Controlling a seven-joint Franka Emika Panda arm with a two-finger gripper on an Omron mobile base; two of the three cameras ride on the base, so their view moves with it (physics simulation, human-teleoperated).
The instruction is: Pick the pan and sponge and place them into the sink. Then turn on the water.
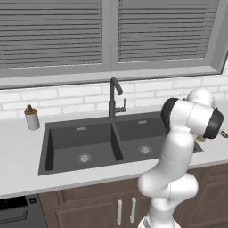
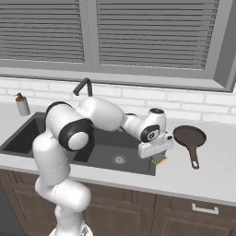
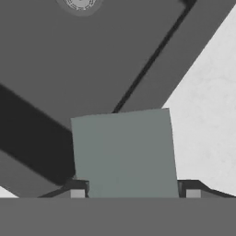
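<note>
Yellow sponge [image 2: 160, 159] | clamped between gripper [image 2: 159, 158] fingers | over sink's [image 2: 138, 167] right rim

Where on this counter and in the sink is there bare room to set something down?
Both basins of the sink are bare down to their drains. The counter between the soap bottle and the sink's left rim is free. It is crowded right of the sink, where the gripper holds the sponge at the rim beside the pan.

sponge [image 3: 124, 154] grey-green top between the hand's fingertips [image 3: 77, 191]; sink [image 3: 69, 60] basin and drain [image 3: 80, 3] beyond; pale counter [image 3: 207, 124] right
</note>
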